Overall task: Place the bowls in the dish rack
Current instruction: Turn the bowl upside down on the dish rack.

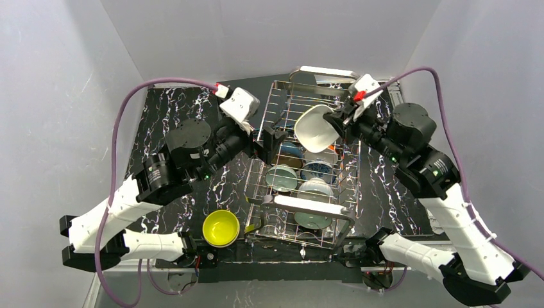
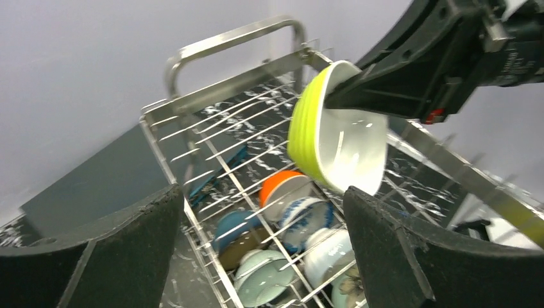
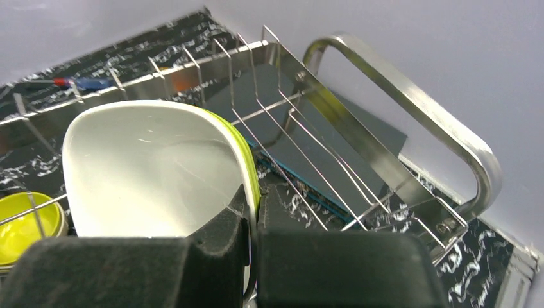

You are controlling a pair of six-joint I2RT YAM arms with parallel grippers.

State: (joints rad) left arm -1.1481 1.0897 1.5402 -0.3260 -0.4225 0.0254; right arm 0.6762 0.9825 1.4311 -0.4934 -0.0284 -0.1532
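No legible txt, labels or nos. anywhere.

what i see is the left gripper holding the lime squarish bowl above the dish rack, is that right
Wrong side: the right gripper holds the lime squarish bowl above the dish rack; the top view shows it.

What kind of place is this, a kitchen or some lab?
Probably a robot test booth, not a kitchen: bare white walls, a small marbled table, and robot arms loading a dish rack.
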